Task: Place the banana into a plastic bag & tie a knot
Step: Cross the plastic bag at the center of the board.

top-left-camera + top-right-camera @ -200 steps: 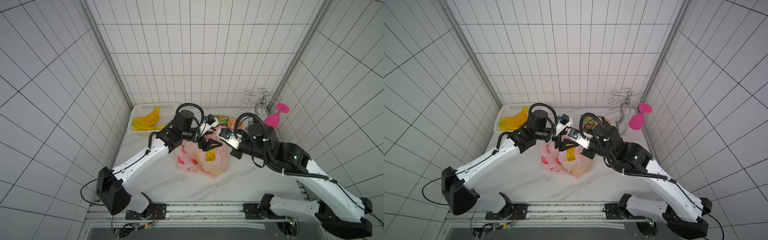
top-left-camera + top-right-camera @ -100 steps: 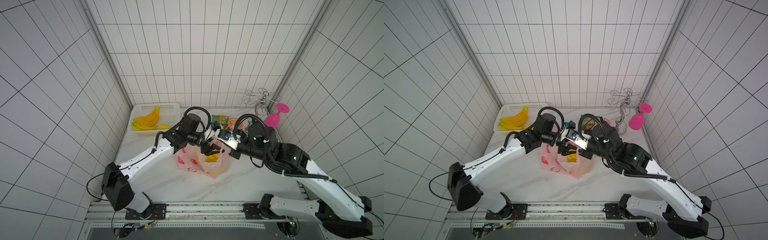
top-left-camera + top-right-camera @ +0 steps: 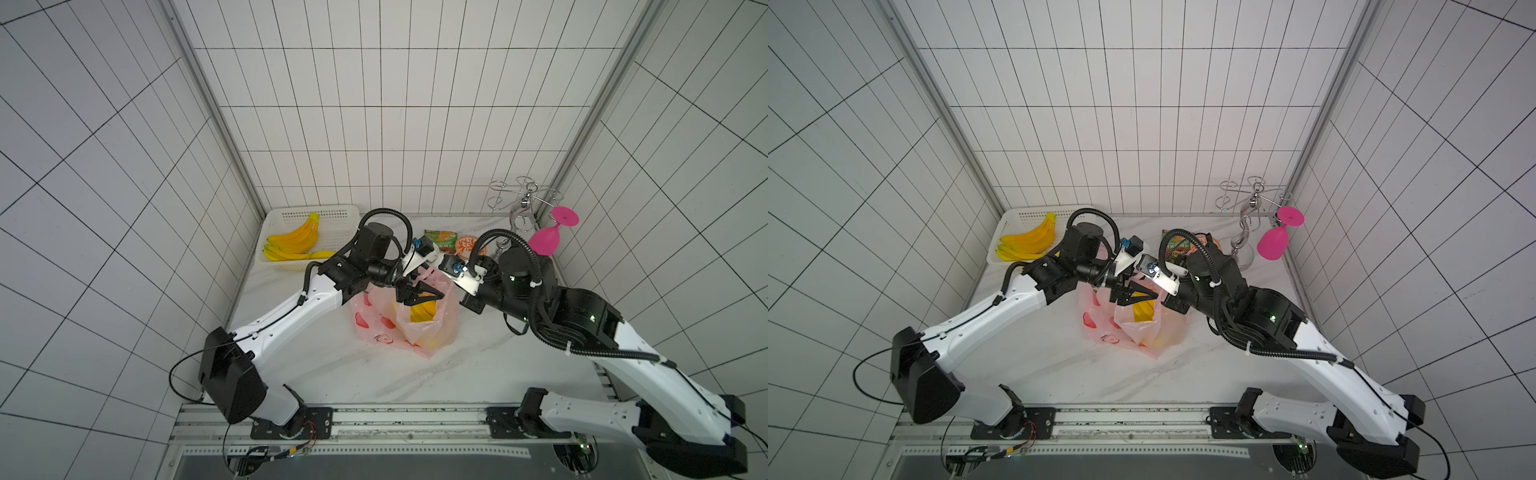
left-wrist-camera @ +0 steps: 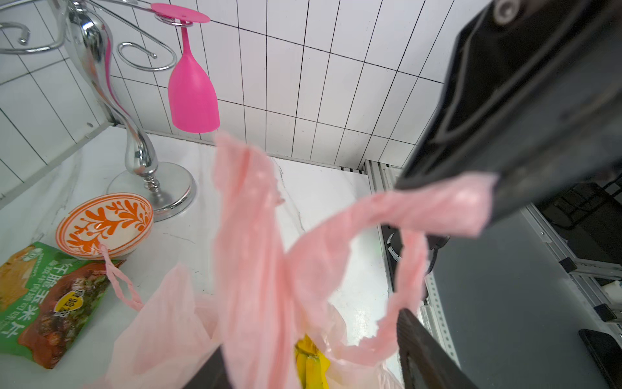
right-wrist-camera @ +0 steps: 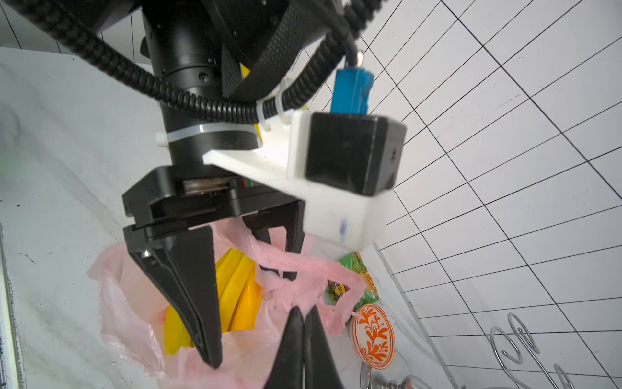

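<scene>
1. My left fingers (image 3: 422, 297) hang just above the mouth of the pink plastic bag (image 3: 415, 336). The bag sits on the table (image 3: 332, 374) between my two arms.
2. These fingers stand well apart and pinch nothing. In the right wrist view, a twisted strand of the bag's handle (image 5: 279, 259) runs through the gap between them.
3. I cannot tell whether that strand rests against either left finger or hangs free of both.
4. My right fingers (image 5: 302, 331) are pressed tight together on the handle and hold it up off the bag. The left wrist view shows the pink plastic bunched where they clamp it, with a loop drooping from there toward the bag.
5. The banana (image 3: 424, 312) is inside the bag. It shows as a yellow bunch through the open mouth and the thin plastic, directly under my left fingers.
6. The bag's mouth is open, and red prints show on the side nearer my left arm.
7. A white basket (image 3: 286, 214) stands at the far left corner of the table with more bananas (image 3: 297, 241) lying in it, well apart from the bag.
8. Behind the bag, toward the back wall, a green snack packet (image 3: 439, 236) and an orange-patterned bowl (image 3: 463, 244) lie just beside each other.
9. A chrome glass rack (image 3: 524, 201) stands in the far right corner. A pink glass (image 3: 546, 243) hangs upside down from it.
</scene>
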